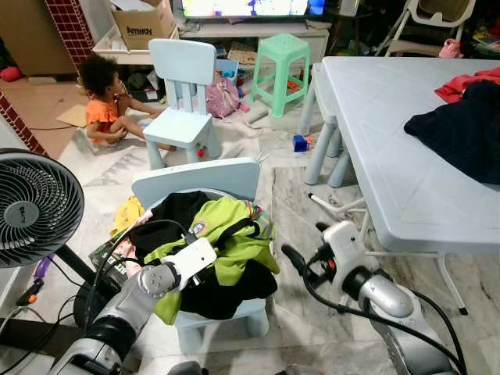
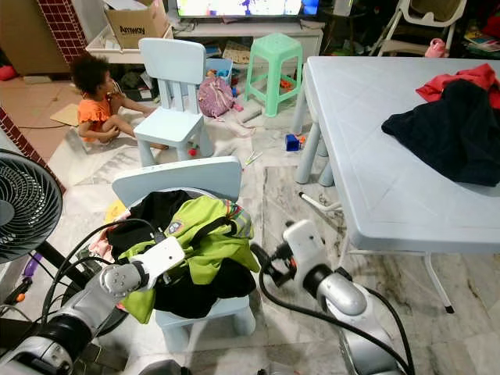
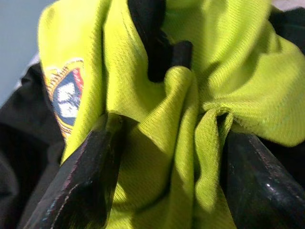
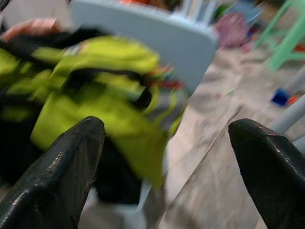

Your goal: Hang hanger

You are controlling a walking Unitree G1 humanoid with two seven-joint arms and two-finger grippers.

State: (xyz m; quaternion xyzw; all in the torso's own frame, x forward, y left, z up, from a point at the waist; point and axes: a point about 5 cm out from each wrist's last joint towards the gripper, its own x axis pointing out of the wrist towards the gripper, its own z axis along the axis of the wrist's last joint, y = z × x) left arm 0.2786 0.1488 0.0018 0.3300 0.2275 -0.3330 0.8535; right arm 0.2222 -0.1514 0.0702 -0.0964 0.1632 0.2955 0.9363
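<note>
Honestly, nothing is hung yet, and I can't spot any hanger. The left claw has its fingers spread, pressed into the lime-green garment piled on the small blue chair; the eye views hide that contact. The right claw gapes wide and empty beside the chair.

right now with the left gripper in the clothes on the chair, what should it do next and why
Probably close the left gripper and lift. Its fingers are spread either side of a bunched fold of the green shirt, pressed into the pile on the small chair. The right gripper is open, apart from the pile, above the floor. No hanger can be made out yet.
</note>
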